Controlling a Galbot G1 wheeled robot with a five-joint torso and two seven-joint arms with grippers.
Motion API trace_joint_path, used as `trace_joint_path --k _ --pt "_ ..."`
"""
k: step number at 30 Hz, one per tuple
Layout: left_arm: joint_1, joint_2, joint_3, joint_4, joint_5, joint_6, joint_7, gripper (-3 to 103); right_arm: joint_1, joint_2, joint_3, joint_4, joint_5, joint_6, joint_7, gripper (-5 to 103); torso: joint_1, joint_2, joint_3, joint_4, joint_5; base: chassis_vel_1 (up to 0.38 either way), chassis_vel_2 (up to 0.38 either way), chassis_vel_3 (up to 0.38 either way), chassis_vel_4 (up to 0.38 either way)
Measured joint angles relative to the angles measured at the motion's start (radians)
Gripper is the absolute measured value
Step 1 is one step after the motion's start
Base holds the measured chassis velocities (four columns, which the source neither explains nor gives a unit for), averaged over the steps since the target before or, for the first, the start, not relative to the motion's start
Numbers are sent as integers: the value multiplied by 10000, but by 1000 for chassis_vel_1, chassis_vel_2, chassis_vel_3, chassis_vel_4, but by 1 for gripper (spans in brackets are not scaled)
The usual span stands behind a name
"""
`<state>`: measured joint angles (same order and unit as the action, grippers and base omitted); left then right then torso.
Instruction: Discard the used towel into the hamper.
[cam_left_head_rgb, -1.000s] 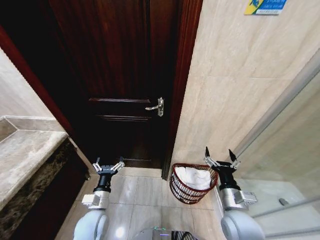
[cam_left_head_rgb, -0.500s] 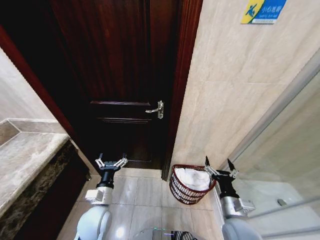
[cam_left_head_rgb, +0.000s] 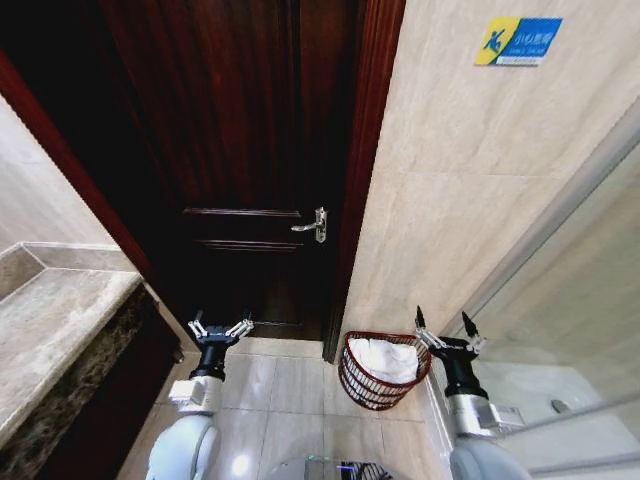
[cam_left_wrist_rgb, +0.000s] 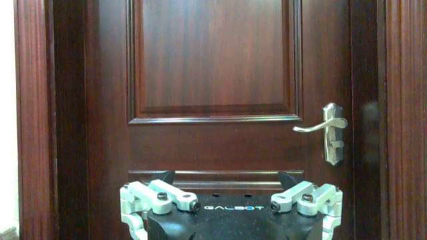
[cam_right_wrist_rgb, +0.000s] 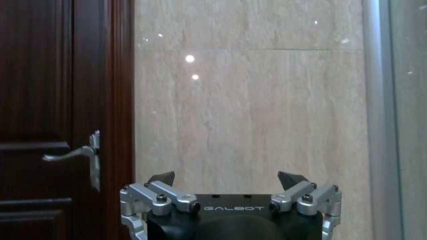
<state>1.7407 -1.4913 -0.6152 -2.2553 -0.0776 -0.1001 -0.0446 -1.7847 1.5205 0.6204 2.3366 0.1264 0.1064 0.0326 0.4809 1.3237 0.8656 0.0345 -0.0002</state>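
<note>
The hamper (cam_left_head_rgb: 360, 385), a round dark red-brown wire basket, stands on the tiled floor at the foot of the beige wall, right of the door. A white towel (cam_left_head_rgb: 385, 358) lies bunched inside it. My right gripper (cam_left_head_rgb: 446, 333) is open and empty, raised just right of the hamper's rim. My left gripper (cam_left_head_rgb: 220, 325) is open and empty too, held up in front of the door, well left of the hamper. In the wrist views both grippers, left (cam_left_wrist_rgb: 227, 178) and right (cam_right_wrist_rgb: 227, 178), show spread fingers with nothing between them.
A dark wooden door (cam_left_head_rgb: 240, 160) with a metal lever handle (cam_left_head_rgb: 312, 224) faces me. A marble counter (cam_left_head_rgb: 50, 330) runs along the left. A glass shower partition (cam_left_head_rgb: 580, 330) stands at the right. A blue and yellow sign (cam_left_head_rgb: 517, 41) hangs on the wall.
The head camera has tilted up a little, so the whole scene sits lower in the picture. Both grippers stay open and raised; the towel stays in the hamper.
</note>
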Motion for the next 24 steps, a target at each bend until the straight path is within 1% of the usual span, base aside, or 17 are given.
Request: trace_joint_path --k 4,7,8,11,12,14,15,18,20,23,24 --pt "22 -12 -21 -28 23 10 5 100 95 -41 -132 12 -19 -113 63 100 73 156 82 0 2 0 0 0 0" --pt "82 -26 -67 -94 8 13 25 100 208 -117 -199 -27 -37 -216 175 100 197 423 227 0 1 0 0 0 0" --pt "82 -26 -67 -94 8 13 25 100 208 -117 -199 -27 -37 -216 175 100 197 423 227 0 1 0 0 0 0" --pt "128 -28 -84 -124 -17 19 51 100 185 -157 -196 -41 -22 -223 202 100 303 660 354 0 1 0 0 0 0" --pt "128 -28 -84 -124 -17 19 51 100 185 -157 -196 -41 -22 -223 202 100 303 660 354 0 1 0 0 0 0" --pt "138 -44 -83 -100 -9 -16 61 100 135 -138 -191 -43 -17 -221 206 100 391 859 466 0 2 0 0 0 0" --pt "138 -44 -83 -100 -9 -16 61 100 135 -138 -191 -43 -17 -221 206 100 391 859 466 0 2 0 0 0 0" --pt "125 -54 -49 -144 -8 -50 57 100 80 -134 -177 -59 -10 -221 193 100 509 1113 604 -1 2 0 0 0 0" --pt "118 -54 -48 -157 -9 -51 54 100 76 -139 -176 -64 -6 -223 193 100 529 1157 627 0 2 0 0 0 0" --pt "105 -54 -47 -228 -31 -59 25 100 59 -176 -176 -93 14 -261 175 100 637 1379 743 -1 2 0 0 0 0" --pt "105 -54 -47 -228 -31 -59 25 100 59 -176 -176 -93 14 -261 175 100 637 1379 743 -1 2 0 0 0 0"
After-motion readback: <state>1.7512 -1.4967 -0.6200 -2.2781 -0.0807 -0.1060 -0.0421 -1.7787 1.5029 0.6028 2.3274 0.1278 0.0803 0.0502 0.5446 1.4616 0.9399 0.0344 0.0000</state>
